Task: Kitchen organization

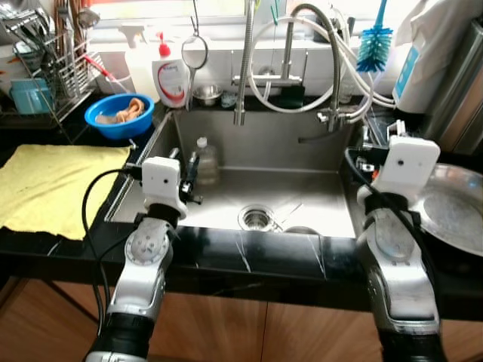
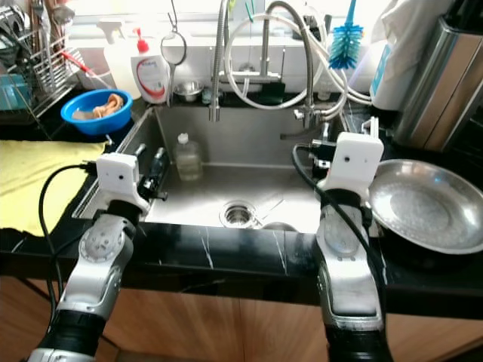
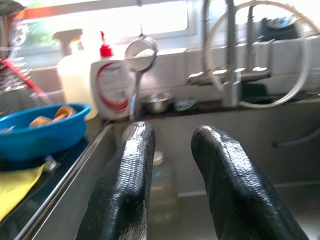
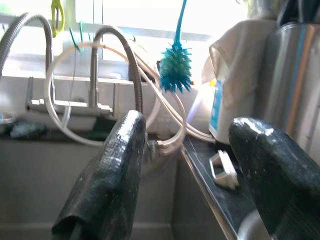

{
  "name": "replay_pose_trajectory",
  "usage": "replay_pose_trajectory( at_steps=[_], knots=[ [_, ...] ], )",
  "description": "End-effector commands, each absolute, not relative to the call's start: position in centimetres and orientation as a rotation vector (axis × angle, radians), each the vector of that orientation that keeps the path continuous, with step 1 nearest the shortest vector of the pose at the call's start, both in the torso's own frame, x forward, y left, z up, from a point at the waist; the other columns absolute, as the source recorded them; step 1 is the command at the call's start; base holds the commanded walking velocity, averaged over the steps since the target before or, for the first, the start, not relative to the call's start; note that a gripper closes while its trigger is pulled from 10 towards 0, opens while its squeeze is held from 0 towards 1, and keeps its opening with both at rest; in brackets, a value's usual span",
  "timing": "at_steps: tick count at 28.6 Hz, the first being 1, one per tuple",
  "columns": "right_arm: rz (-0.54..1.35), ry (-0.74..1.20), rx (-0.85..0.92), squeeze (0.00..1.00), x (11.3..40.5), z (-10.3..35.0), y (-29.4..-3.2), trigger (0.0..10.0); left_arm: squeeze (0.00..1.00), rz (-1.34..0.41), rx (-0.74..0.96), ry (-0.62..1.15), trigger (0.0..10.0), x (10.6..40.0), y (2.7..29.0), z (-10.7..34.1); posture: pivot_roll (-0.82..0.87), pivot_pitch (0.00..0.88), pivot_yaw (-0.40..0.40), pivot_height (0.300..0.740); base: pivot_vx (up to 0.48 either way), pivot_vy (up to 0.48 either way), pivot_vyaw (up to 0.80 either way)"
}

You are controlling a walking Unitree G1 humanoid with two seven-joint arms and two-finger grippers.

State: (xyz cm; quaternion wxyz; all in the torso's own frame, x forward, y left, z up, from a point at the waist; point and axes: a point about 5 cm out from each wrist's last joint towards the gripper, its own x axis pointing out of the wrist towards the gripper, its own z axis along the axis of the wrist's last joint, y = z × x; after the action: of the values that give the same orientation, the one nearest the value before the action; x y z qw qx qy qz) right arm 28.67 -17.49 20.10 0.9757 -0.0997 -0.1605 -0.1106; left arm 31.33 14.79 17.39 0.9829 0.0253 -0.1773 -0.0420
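Two open grippers, left gripper [image 3: 170, 175] and right gripper [image 4: 192, 175], over sink [image 1: 302, 143].

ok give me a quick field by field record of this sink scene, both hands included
place: steel sink in a black counter, under a window
left hand: open, empty, above the sink's left side, aimed at the small clear bottle
right hand: open, empty, above the sink's right edge
in sink: small clear bottle upright near the back left; drain in the middle
left counter: yellow cloth, blue bowl, dish rack
right counter: metal pan
behind sink: soap bottle, blue brush
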Motion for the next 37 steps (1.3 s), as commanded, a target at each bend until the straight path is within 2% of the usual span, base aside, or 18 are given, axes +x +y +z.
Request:
replay_pose_trajectory(
  at_steps=[1,7,16,18,23,28,33,37],
  knots=[
    [-0.189,-0.392,-0.174,0.00,28.5,21.1,-16.8,10.0,0.00,-0.075,0.070,-0.399,10.0,31.1,14.9,18.2,-0.12,0.000,0.055,0.740,0.000,0.000,0.00],
    [-0.121,-0.437,-0.152,0.00,29.2,21.8,-15.1,10.0,0.00,-0.044,0.051,-0.425,10.0,31.2,14.7,18.7,-0.11,0.000,0.039,0.740,0.000,0.000,0.00],
    [-0.061,-0.461,-0.219,0.00,28.2,20.4,-15.2,10.0,0.00,-0.027,0.051,-0.427,10.0,30.8,14.7,18.3,-0.12,0.000,0.039,0.740,0.000,0.000,0.00],
    [0.051,-0.458,-0.235,0.00,28.2,19.5,-14.8,10.0,0.00,-0.026,0.050,-0.428,10.0,30.6,14.6,18.2,-0.14,0.000,0.048,0.740,0.000,0.000,0.00],
    [0.158,-0.454,-0.248,0.00,28.1,19.3,-14.2,10.0,0.00,-0.014,0.057,-0.431,10.0,30.5,14.8,18.2,-0.13,0.000,0.046,0.740,0.000,0.000,0.00],
    [0.094,-0.465,-0.122,0.00,28.3,20.2,-14.2,10.0,0.00,-0.012,0.061,-0.418,10.0,30.5,15.0,17.9,-0.13,0.000,0.040,0.740,0.000,0.000,0.00],
    [0.100,-0.482,-0.116,0.00,28.6,21.0,-13.4,10.0,0.00,-0.005,0.050,-0.418,10.0,30.6,15.1,18.0,-0.13,0.000,0.042,0.740,0.000,0.000,0.00],
    [0.095,-0.462,-0.083,0.00,28.9,20.9,-13.3,10.0,0.00,-0.005,0.036,-0.418,10.0,30.7,15.0,18.1,-0.13,0.000,0.040,0.740,0.000,0.480,0.00]
  ],
)
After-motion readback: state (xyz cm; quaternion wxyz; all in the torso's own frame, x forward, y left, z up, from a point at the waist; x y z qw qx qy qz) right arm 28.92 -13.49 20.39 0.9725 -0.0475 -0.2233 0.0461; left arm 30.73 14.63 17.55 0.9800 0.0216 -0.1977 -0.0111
